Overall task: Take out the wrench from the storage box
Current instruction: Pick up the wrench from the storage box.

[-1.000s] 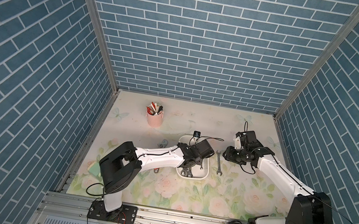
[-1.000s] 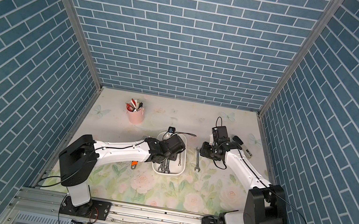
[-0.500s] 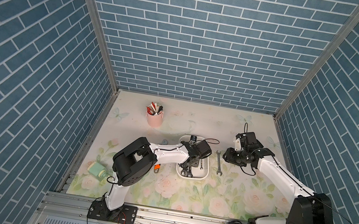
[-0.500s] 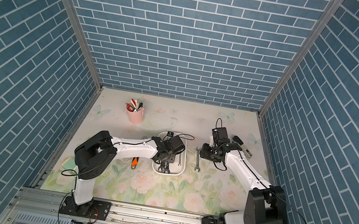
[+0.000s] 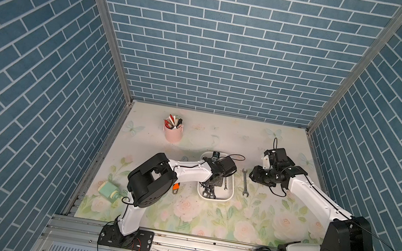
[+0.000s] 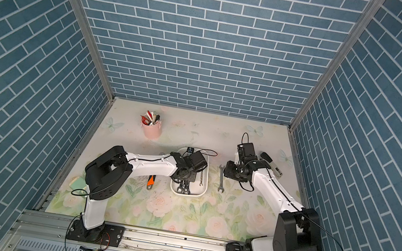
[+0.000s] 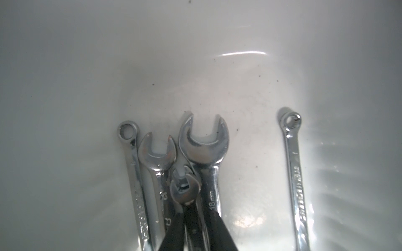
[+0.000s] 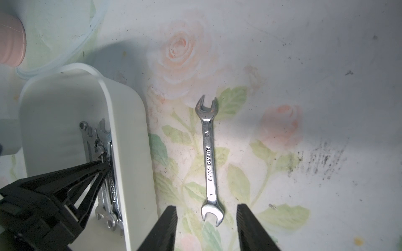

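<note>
The left claw [image 7: 191, 215] reaches down into the storage box [image 8: 128, 141], its two black fingers [image 7: 174, 232] pinched narrow on the shank of a small wrench [image 7: 185, 189] that lies on top of a pile. Under and beside that wrench lie a large open-ended wrench [image 7: 204, 143], a medium one [image 7: 157, 154] and a thin ring wrench [image 7: 134, 173], packed side by side and touching. A second ring wrench [image 7: 293, 163] lies alone, well apart from the pile, near one long wall. Ahead of the wrench heads the white floor of the box is bare up to its rounded end wall, and there is bare floor on both sides of the pile.

The right claw [image 8: 206, 208] hangs low over the mat [image 5: 206, 221] with its fingers wide apart. The near head of a loose wrench [image 8: 207, 156] lies on the mat between them, touched by neither. This wrench lies just beside the box, along its long side, with a strip of mat between them.

The mat is pale with printed roses and some dark smudges. A pink cup [image 5: 173, 134] of pens stands toward the back. An orange-handled tool [image 5: 175, 187] shows partly under the left arm, and a pale green round thing [image 5: 108, 191] sits at the left edge. Blue brick walls [image 5: 220, 52] close in three sides, and a metal rail [image 5: 202, 245] runs along the front.
</note>
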You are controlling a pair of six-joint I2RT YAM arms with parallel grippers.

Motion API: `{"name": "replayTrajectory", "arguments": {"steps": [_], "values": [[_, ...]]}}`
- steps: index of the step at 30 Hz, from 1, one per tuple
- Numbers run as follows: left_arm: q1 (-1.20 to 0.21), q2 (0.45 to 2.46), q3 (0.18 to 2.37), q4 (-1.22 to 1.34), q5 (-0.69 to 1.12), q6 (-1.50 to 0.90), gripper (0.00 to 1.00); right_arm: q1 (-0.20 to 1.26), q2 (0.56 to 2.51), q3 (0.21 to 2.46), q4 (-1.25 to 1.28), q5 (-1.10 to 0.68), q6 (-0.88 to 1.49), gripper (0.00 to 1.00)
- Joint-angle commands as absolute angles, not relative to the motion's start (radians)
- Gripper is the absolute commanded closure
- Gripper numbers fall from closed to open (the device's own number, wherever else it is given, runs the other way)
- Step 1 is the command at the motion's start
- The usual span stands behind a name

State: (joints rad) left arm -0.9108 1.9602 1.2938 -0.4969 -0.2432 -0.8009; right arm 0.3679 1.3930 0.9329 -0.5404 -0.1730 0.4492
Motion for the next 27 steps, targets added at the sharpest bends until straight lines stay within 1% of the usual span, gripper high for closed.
{"name": "replayTrajectory", "arguments": {"steps": [1, 2, 4, 5, 13, 27], "values": [[-0.907, 1.984, 1.292, -0.522, -0.236, -0.805, 0.82, 0.367, 1.385, 0.923, -0.561, -0.18, 0.474, 0.52], [-0.907, 1.984, 1.291, -0.522, -0.237, -0.805, 0.83, 0.367, 1.384, 0.923, -0.561, -0.18, 0.476, 0.52], [-0.906, 1.98, 1.291, -0.522, -0.238, -0.805, 0.89, 0.367, 1.382, 0.924, -0.561, -0.18, 0.476, 0.52], [-0.906, 1.979, 1.293, -0.522, -0.236, -0.805, 0.89, 0.366, 1.382, 0.924, -0.563, -0.181, 0.476, 0.52], [-0.907, 1.964, 1.297, -0.53, -0.236, -0.803, 0.91, 0.367, 1.381, 0.93, -0.563, -0.183, 0.477, 0.52], [-0.904, 1.863, 1.353, -0.604, -0.279, -0.779, 0.91, 0.367, 1.373, 0.933, -0.568, -0.184, 0.477, 0.51]]}}
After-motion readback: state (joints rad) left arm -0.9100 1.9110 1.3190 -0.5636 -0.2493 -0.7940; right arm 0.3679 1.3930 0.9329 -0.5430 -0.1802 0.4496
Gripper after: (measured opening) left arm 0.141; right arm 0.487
